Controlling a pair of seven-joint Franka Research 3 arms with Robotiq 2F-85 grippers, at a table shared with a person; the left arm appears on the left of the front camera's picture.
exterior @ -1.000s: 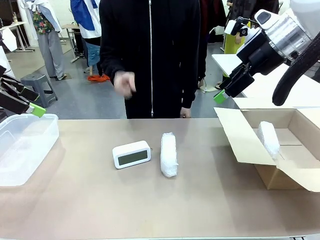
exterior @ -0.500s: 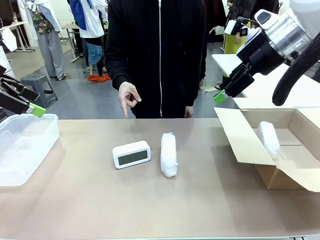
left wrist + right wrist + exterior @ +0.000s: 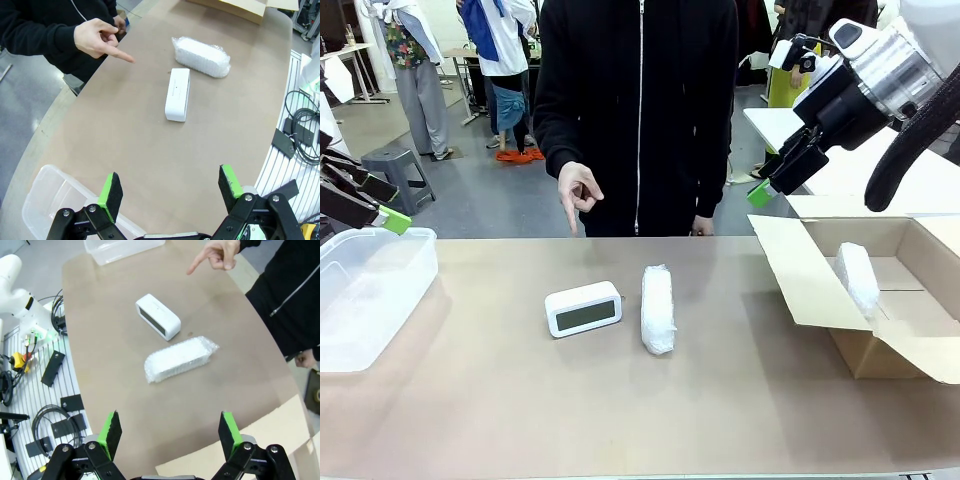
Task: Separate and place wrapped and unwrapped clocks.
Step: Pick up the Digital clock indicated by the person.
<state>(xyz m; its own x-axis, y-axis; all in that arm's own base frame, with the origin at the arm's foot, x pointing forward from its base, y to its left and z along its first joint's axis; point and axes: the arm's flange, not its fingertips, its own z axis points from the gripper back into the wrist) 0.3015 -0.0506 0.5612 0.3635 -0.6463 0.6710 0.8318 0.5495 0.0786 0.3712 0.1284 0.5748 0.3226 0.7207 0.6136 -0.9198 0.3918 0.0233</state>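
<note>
Two spread, empty: left pincer (image 3: 170,189), right pincer (image 3: 169,430); bare clock (image 3: 583,309) beside wrapped clock (image 3: 658,308).

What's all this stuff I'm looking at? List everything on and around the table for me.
bare clock: one, white with a grey-green screen, middle of the table
wrapped bundle on the table: one, white foam wrap, just right of the clock
wrapped bundle in the box: one, white
cardboard box: one, brown, open, right end
plastic bin: one, clear, left end
table: one, tan
person's hand: one, pointing down at the far edge
left gripper: black, green pads, open, above the bin
right gripper: same colours, open, raised near the box
</note>
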